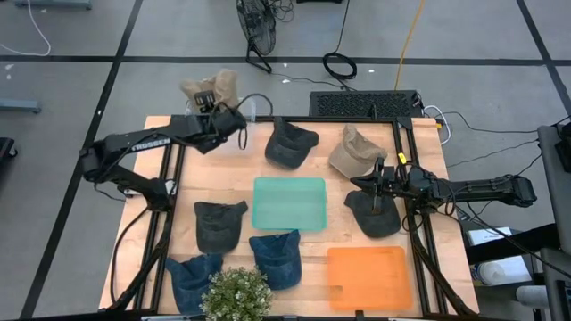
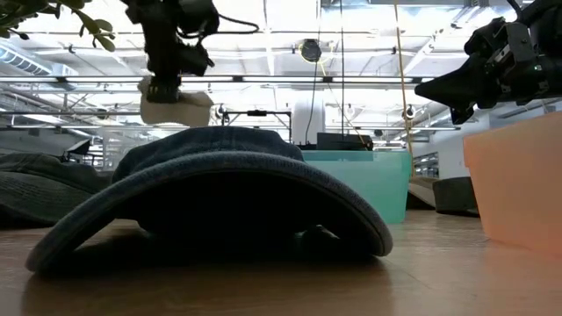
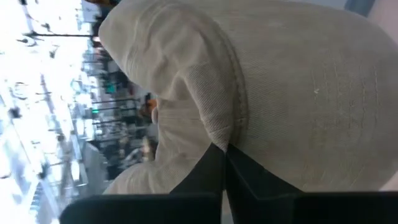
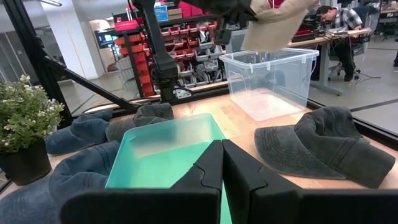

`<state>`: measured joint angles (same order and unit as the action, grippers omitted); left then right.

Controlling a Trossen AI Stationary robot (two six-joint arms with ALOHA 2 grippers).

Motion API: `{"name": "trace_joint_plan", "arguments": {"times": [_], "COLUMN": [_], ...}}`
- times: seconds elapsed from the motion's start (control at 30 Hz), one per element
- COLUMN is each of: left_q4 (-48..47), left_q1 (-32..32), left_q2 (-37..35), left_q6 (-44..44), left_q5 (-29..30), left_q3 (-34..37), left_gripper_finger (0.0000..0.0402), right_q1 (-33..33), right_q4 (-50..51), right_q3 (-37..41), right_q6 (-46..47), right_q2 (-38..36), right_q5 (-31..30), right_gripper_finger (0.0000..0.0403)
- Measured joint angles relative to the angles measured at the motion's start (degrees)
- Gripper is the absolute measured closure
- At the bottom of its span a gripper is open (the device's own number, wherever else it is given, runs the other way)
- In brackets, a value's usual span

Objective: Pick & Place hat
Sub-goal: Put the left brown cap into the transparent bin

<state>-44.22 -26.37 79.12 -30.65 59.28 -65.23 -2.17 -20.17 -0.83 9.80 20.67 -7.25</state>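
My left gripper (image 1: 217,109) is over the table's far left corner, shut on a beige hat (image 1: 211,87). In the low view the beige hat (image 2: 176,105) hangs high above the table under the left gripper (image 2: 172,77). In the right wrist view the beige hat (image 4: 273,22) is above a clear plastic bin (image 4: 268,78). My right gripper (image 1: 378,182) is shut and hovers in the air over the far edge of a dark hat (image 1: 375,214) at the table's right. Its fingers (image 4: 222,165) hold nothing. My left gripper pinches the beige hat between its two fingers at a stitched seam fold of the crown (image 3: 231,134). The fingers (image 2: 167,86) come from the side, pointing mostly sideways. The hat is lifted clear of the table and hangs below the fingers.
A teal tray (image 1: 288,203) sits mid-table and an orange tray (image 1: 368,276) near the right front. Other hats lie flat: dark grey (image 1: 290,143), beige (image 1: 357,150), dark grey (image 1: 219,225), and two blue denim (image 1: 277,259), (image 1: 191,281). A potted plant (image 1: 236,294) stands at the near edge.
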Motion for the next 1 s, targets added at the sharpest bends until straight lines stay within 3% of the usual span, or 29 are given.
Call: {"name": "trace_joint_plan", "arguments": {"times": [0.17,0.37,0.73,1.0], "left_q4": [7.12,13.87,38.73,38.88], "left_q1": [-4.62,-8.11,-9.8,-10.36], "left_q2": [0.54,-0.5,-0.39,-0.43], "left_q6": [-6.39,-15.25,-27.21,-23.96], "left_q5": [-8.44,-13.13,-12.56,-9.81], "left_q3": [0.04,3.43,19.69,21.44], "left_gripper_finger": [0.0397,0.0397,0.0397,0.0359], "right_q1": [0.02,0.02,0.02,0.02], "right_q4": [0.35,0.33,0.85,1.21], "right_q3": [-0.02,-0.01,0.0,-0.02], "right_q6": [0.0,0.0,1.23,1.49], "right_q2": [0.0,0.0,0.0,0.0], "right_q5": [0.02,0.03,0.05,0.01], "right_gripper_finger": [0.0403,0.0403,0.0403,0.0403]}}
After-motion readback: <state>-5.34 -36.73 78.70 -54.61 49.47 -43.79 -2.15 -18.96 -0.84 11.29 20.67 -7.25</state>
